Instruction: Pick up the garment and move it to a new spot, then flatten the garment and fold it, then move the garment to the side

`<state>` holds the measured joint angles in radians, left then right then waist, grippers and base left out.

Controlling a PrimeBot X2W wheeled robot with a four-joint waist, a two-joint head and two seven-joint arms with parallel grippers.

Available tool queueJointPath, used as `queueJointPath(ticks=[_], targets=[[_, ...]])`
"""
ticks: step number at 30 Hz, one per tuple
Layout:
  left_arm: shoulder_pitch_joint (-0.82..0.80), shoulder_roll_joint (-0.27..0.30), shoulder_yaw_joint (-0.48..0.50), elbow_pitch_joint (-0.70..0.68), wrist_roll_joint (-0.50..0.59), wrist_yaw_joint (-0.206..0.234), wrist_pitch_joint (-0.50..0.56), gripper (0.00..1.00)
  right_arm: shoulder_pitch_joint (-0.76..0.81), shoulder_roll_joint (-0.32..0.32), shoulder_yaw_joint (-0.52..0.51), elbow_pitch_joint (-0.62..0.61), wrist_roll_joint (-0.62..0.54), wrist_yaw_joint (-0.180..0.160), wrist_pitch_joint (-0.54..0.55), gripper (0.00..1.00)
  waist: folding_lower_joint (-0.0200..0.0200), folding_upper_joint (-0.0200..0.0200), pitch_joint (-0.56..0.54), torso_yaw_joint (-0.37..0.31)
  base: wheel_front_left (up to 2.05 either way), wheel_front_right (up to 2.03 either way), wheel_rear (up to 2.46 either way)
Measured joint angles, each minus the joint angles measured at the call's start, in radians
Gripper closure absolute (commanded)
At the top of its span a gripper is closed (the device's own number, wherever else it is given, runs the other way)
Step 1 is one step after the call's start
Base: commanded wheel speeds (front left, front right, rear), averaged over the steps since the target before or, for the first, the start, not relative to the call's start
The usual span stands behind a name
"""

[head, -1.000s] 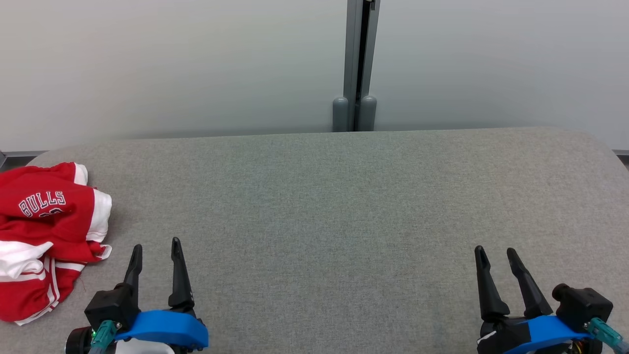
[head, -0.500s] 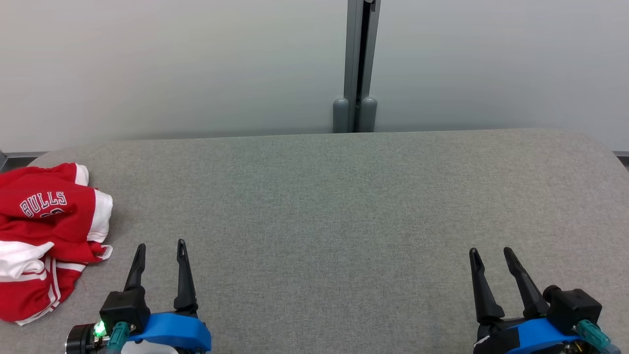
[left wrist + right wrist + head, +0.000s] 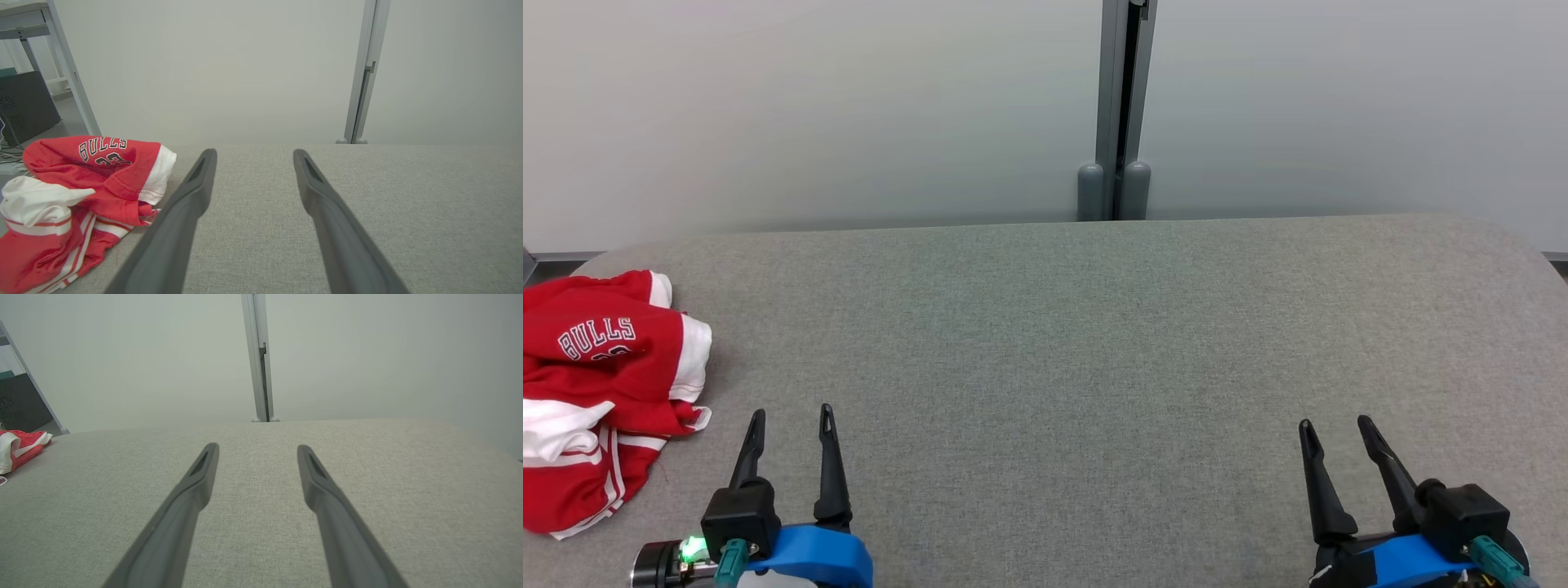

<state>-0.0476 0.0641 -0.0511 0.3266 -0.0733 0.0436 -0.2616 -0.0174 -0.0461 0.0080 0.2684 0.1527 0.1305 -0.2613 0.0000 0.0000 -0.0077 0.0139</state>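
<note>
On the table [image 3: 1094, 327], crumpled garment [image 3: 600, 380]

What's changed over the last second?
Both crept inward: the left end effector slid a little right, the right end effector a little left. Nothing grasped or released; both stay open. The jersey stays crumpled at the table's left edge.

We see the garment [image 3: 596, 384] at the frame's left edge as soft, crumpled knit cloth on a table [image 3: 1094, 343] covered in matt, coarse-woven fabric. To us the left gripper [image 3: 792, 412] and right gripper [image 3: 1335, 423] look like matt dark plastic, and the post [image 3: 1107, 98] at upper centre like smooth painted metal.
</note>
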Motion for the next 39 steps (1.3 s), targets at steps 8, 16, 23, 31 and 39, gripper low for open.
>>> queueJointPath(ticks=[8, 16, 23, 31, 39], targets=[[0.0, 0.0, -0.001, 0.022, -0.017, -0.001, 0.0, 0.0, 0.0, 0.0, -0.018, 0.015, -0.004, 0.0, 0.0, 0.0, 0.0, 0.0, 0.001, 0.0, 0.0, 0.0, 0.0], [-0.002, 0.004, -0.006, 0.026, -0.024, 0.0, 0.0, 0.0, 0.0, 0.0, -0.02, 0.028, -0.004, 0.0, 0.0, 0.0, 0.0, 0.0, 0.004, 0.001, 0.0, 0.0, 0.0], [-0.002, 0.007, -0.01, 0.025, -0.03, 0.002, 0.0, 0.0, 0.0, -0.001, -0.021, 0.03, -0.002, 0.0, 0.0, 0.0, 0.0, 0.0, 0.006, 0.005, 0.0, 0.0, 0.0], [-0.011, 0.016, -0.01, 0.02, -0.032, 0.011, 0.0, 0.0, -0.001, -0.001, -0.009, 0.03, 0.006, 0.0, 0.0, 0.0, 0.0, 0.0, 0.008, 0.035, 0.0, 0.0, 0.0], [-0.013, 0.024, -0.003, 0.016, -0.04, 0.018, 0.0, 0.0, 0.0, -0.001, -0.002, 0.027, 0.007, 0.0, -0.001, 0.0, 0.0, 0.0, 0.005, 0.103, 0.0, 0.0, 0.0]])
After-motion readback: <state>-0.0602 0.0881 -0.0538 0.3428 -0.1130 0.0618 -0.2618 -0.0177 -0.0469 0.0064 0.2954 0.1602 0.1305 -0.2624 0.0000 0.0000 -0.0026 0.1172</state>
